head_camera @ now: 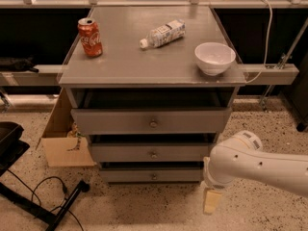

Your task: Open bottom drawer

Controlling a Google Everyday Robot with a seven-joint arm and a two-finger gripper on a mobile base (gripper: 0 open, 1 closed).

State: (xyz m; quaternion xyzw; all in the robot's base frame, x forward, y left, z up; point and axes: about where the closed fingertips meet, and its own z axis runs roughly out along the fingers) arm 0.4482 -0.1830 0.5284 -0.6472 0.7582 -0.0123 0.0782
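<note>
The bottom drawer [152, 175] is the slimmest of three grey fronts, low on the cabinet, with a small brass knob [154, 176]. It sits nearly flush, set back a little from the middle drawer [152, 153] and top drawer [151, 121] above it. My gripper [212, 201] hangs from the white arm [255, 165] at the lower right, just above the floor. It is to the right of and below the bottom drawer's right end, apart from it.
On the cabinet top [120, 61] stand a red soda can [90, 37], a lying plastic bottle [162, 33] and a white bowl [215, 57]. A cardboard box [62, 143] stands left of the cabinet. A black stand and cable [43, 201] lie on the speckled floor.
</note>
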